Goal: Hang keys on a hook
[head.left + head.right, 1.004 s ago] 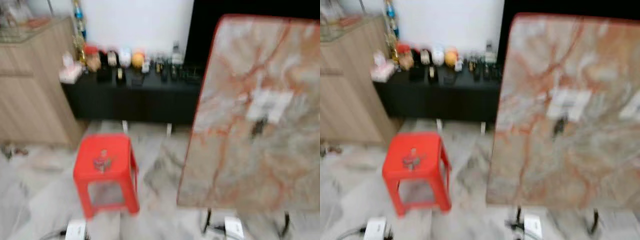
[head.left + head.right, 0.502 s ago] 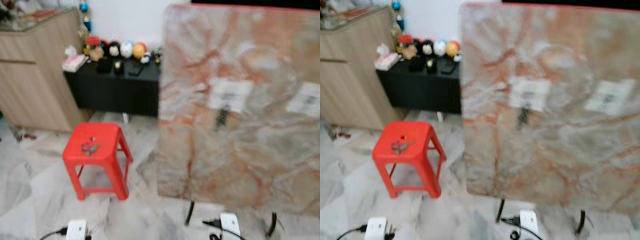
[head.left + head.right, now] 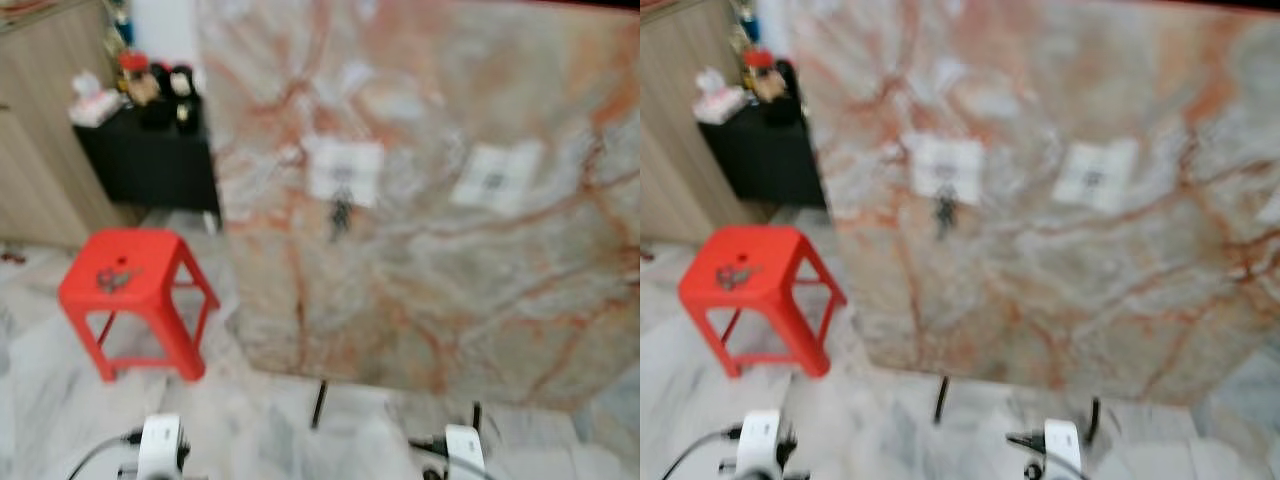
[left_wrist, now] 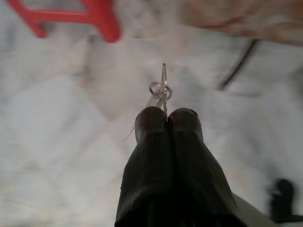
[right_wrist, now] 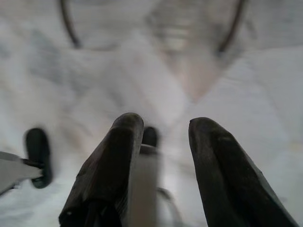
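My left gripper [image 4: 165, 113] hangs low over the floor and is shut on a thin silver key with its ring [image 4: 161, 89], which stick out past the fingertips. My right gripper [image 5: 161, 130] is open and holds nothing, also low over the floor. Ahead stands an upright marble-patterned board [image 3: 430, 270]. It carries a white pad with a dark hook [image 3: 341, 213] and a second white pad [image 3: 495, 178] to its right. The views are blurred.
A red plastic stool [image 3: 125, 295] stands at the left with small dark items [image 3: 110, 278] on its seat. Behind it are a black low cabinet [image 3: 145, 160] with ornaments and a wooden cabinet [image 3: 40, 140]. The board's thin black legs [image 3: 318, 402] rest on the marble floor.
The whole picture has slid left, so the camera has turned right. The board now takes up most of the view and the stool sits further left.
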### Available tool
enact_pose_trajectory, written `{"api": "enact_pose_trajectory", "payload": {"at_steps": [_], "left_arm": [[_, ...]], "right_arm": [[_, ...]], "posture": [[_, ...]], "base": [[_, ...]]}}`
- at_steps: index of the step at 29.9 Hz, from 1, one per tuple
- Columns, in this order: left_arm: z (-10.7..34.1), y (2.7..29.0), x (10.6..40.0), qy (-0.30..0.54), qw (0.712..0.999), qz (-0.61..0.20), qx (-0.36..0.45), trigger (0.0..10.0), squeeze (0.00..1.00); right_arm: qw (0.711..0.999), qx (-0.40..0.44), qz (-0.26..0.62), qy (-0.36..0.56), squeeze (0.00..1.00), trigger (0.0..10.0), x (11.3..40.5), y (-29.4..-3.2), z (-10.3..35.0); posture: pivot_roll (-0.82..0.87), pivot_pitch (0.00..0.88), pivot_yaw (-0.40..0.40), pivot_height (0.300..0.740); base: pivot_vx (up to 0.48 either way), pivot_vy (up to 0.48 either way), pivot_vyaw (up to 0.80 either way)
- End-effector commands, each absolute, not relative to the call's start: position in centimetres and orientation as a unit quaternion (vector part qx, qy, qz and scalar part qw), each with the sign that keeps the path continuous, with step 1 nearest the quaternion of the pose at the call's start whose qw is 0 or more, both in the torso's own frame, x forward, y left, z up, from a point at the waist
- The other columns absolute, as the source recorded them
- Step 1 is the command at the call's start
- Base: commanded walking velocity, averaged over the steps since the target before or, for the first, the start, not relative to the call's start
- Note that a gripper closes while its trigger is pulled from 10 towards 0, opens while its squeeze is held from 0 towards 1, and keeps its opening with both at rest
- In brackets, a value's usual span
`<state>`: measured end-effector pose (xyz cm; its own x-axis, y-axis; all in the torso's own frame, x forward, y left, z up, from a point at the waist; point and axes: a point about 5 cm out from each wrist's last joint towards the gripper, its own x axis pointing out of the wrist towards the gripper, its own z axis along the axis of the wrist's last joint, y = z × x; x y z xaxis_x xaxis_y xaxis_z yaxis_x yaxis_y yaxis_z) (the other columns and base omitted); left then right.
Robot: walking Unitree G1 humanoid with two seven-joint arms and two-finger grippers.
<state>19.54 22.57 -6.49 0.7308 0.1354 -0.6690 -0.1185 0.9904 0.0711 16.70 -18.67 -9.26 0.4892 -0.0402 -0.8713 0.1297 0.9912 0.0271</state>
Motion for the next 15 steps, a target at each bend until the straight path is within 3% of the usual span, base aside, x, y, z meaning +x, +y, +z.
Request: {"api": "enact_pose_trajectory", "payload": {"at_steps": [1,9,15], "left_arm": [[-6.4,23.2,19.4,0.359,0.930,0.076,0.016,10.0,0.00],[-5.5,22.9,20.8,0.327,0.942,0.072,0.013,10.0,0.00],[-3.5,22.8,23.5,0.263,0.963,0.063,0.016,10.0,0.00]], "right_arm": [[0.865,0.045,-0.045,0.499,0.00,10.0,17.1,-18.4,-9.1],[0.865,0.044,-0.045,0.499,0.00,10.0,17.1,-18.5,-9.1],[0.863,0.043,-0.042,0.501,0.00,10.0,16.8,-18.5,-9.2]], "posture": [[0.11,0.044,-0.041,0.740],[0.11,0.048,-0.045,0.740],[0.11,0.053,-0.046,0.740]], "base": [[0.000,-0.401,0.00],[0.000,-0.404,0.00],[0.000,-0.402,0.00]]}}
